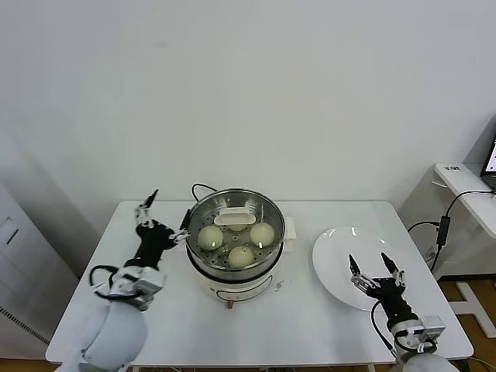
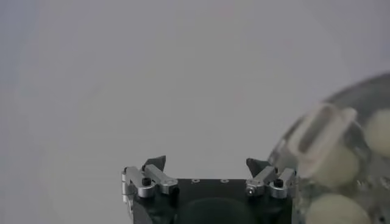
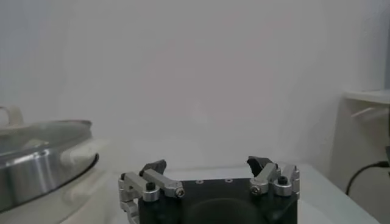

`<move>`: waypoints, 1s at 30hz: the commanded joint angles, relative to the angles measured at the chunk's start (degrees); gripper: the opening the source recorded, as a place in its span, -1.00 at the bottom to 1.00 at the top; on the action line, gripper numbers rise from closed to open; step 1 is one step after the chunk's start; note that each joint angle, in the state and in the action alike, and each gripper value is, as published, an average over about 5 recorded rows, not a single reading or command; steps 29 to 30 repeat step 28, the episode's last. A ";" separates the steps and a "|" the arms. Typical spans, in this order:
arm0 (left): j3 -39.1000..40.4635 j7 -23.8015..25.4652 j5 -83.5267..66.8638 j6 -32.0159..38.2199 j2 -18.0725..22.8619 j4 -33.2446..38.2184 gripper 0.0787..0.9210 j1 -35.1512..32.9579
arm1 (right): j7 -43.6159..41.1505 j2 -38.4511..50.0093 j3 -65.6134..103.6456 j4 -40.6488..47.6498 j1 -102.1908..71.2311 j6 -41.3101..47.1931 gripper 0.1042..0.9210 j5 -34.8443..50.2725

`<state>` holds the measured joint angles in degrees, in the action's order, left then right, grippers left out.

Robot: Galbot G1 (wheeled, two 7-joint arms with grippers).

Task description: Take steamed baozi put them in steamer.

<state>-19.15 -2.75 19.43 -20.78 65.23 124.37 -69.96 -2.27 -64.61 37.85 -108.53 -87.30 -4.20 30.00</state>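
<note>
Four buns visible: four steamed baozi (image 1: 240, 242) lie inside the steamer (image 1: 271, 256) under a glass lid (image 1: 232, 218) with a cream handle; the fourth is partly hidden by the handle.
Left gripper: the left gripper (image 1: 164, 218) hangs just beside the steamer's left rim with its fingers wide apart and nothing between them; the left wrist view shows the same spread fingers beside the lidded basket.
Steamer: it stands mid-table on its white cooker base, black cord trailing behind.
Plate: the white plate (image 1: 333, 256) to the right of the steamer shows no buns on its visible part.
Right gripper: the right gripper (image 1: 377, 272) hovers over the plate's near edge, fingers spread, holding nothing.
Handling: the buns look soft, light and smooth-skinned, likely to dent or tear under a hard squeeze; best taken gently across the widest part.
Progress: judged complete or nearly so.
</note>
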 commanded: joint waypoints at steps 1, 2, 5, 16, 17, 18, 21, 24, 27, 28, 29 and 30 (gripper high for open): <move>-20.63 1.56 -14.84 23.45 12.93 -6.77 0.77 -14.21 | 1.27 0.57 -1.77 1.44 5.01 1.08 0.76 -0.29; -21.25 1.98 -15.33 24.06 13.64 -7.31 0.77 -14.78 | 0.99 0.55 -1.77 1.50 4.99 1.11 0.76 -0.29; -22.72 3.34 -16.14 26.10 15.59 -8.62 0.77 -16.48 | -0.07 0.15 -1.74 1.86 4.48 0.89 0.76 -0.72; -24.59 9.33 -21.42 32.83 19.24 -11.10 0.77 -20.44 | -2.28 -1.10 -1.78 2.55 2.51 -0.39 0.76 -1.62; -24.59 9.50 -21.96 33.38 19.37 -11.33 0.77 -20.55 | -2.43 -1.10 -1.76 2.57 2.38 -0.52 0.76 -1.62; -24.55 9.60 -22.44 33.84 19.49 -11.49 0.77 -20.66 | -2.58 -1.11 -1.75 2.58 2.24 -0.63 0.76 -1.63; -24.35 9.61 -23.58 34.32 19.85 -11.50 0.77 -21.19 | -3.26 -1.19 -1.75 2.49 1.57 -1.04 0.76 -1.69; -24.25 9.64 -23.86 34.61 20.13 -11.34 0.77 -21.60 | -3.83 -1.30 -1.82 2.25 0.71 -1.47 0.76 -1.77; -24.26 9.80 -24.03 34.82 20.21 -11.12 0.77 -21.83 | -4.04 -1.36 -1.83 2.07 0.20 -1.82 0.76 -1.75; -24.26 9.85 -24.09 34.84 20.21 -11.04 0.77 -21.89 | -4.08 -1.38 -1.83 2.04 0.12 -1.91 0.76 -1.75; -24.26 9.85 -24.09 34.84 20.21 -11.04 0.77 -21.89 | -4.08 -1.38 -1.83 2.04 0.12 -1.91 0.76 -1.75; -24.26 9.85 -24.09 34.84 20.21 -11.04 0.77 -21.89 | -4.08 -1.38 -1.83 2.04 0.12 -1.91 0.76 -1.75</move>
